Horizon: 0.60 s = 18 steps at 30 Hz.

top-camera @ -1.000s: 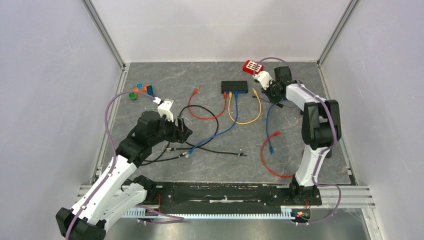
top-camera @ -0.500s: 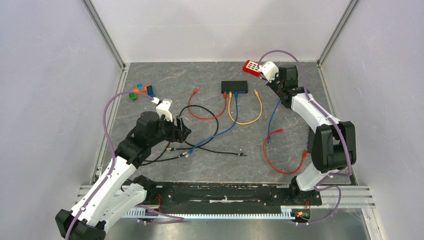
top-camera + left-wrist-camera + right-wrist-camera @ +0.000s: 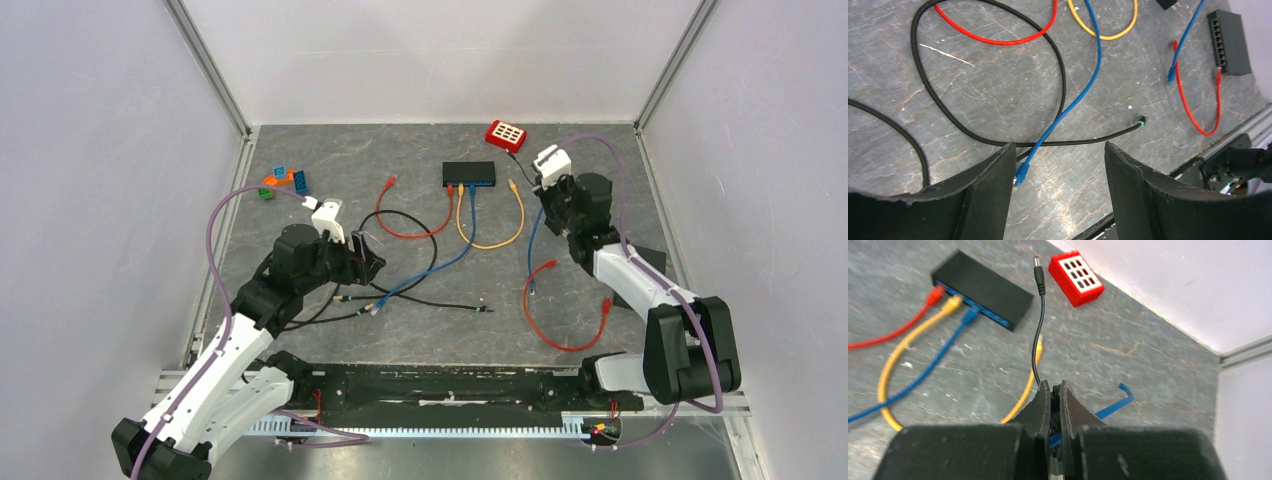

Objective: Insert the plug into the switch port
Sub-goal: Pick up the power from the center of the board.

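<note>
My right gripper (image 3: 1051, 384) is shut on a thin black cable whose barrel plug (image 3: 1038, 274) sticks up past the fingertips. It hovers right of the black switch (image 3: 982, 289), which has red, yellow and blue cables plugged into its front. In the top view the right gripper (image 3: 544, 193) is right of the switch (image 3: 469, 173). My left gripper (image 3: 1058, 150) is open and empty above the table. A loose blue plug (image 3: 1020, 175) lies by its left finger, and a black cable end (image 3: 1142, 121) lies beyond. In the top view the left gripper (image 3: 372, 262) is at centre left.
A red keypad box (image 3: 506, 133) lies at the back. Coloured blocks (image 3: 283, 181) sit at the back left. A red cable loop (image 3: 545, 305) and a blue cable (image 3: 533, 250) lie near the right arm. Another black box with ports (image 3: 1229, 42) lies at the right.
My right arm has risen at the back near the red box, carrying the black cable. The left arm has hardly moved.
</note>
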Each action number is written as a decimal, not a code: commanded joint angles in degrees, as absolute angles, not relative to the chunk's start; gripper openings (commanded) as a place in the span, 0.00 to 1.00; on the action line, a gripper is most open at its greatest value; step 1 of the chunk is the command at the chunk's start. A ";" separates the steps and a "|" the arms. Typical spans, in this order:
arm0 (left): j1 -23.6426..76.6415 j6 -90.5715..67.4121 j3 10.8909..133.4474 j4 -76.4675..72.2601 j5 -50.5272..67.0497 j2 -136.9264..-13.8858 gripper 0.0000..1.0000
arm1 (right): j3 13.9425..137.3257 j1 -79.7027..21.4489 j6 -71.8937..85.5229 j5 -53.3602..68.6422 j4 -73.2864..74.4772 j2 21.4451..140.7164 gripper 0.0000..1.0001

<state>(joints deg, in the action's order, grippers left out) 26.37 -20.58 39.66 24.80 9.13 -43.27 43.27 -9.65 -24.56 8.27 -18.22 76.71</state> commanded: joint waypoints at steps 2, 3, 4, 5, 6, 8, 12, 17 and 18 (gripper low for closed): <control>26.54 -25.77 38.85 20.24 12.67 -43.11 0.71 | 34.03 -9.82 -7.51 15.01 -49.89 72.01 0.00; 26.54 -26.03 38.54 19.52 13.83 -43.11 0.71 | 32.42 -9.87 -4.57 14.97 -54.10 71.50 0.00; 26.54 -26.45 38.33 18.82 14.98 -43.24 0.71 | 30.97 -9.75 -1.42 14.95 -58.37 71.18 0.00; 26.54 -26.81 38.12 18.04 16.00 -43.34 0.71 | 29.39 -9.69 1.33 14.64 -61.64 70.84 0.00; 26.54 -27.21 37.94 17.17 17.35 -43.62 0.71 | 28.18 -9.80 4.51 14.30 -65.74 70.63 0.00; 26.59 -27.80 37.98 15.88 19.96 -44.66 0.71 | 26.14 -9.78 8.45 12.98 -70.98 70.12 0.00; 26.54 -28.43 38.18 15.12 23.00 -46.31 0.71 | 24.64 -9.71 11.40 10.92 -74.54 68.32 0.00; 26.54 -29.17 36.91 14.16 23.28 -45.55 0.72 | 26.07 -9.76 12.14 10.37 -73.00 66.18 0.00; 26.55 -29.09 36.81 14.27 22.84 -45.38 0.72 | 27.62 -9.77 11.03 11.24 -69.09 65.83 0.00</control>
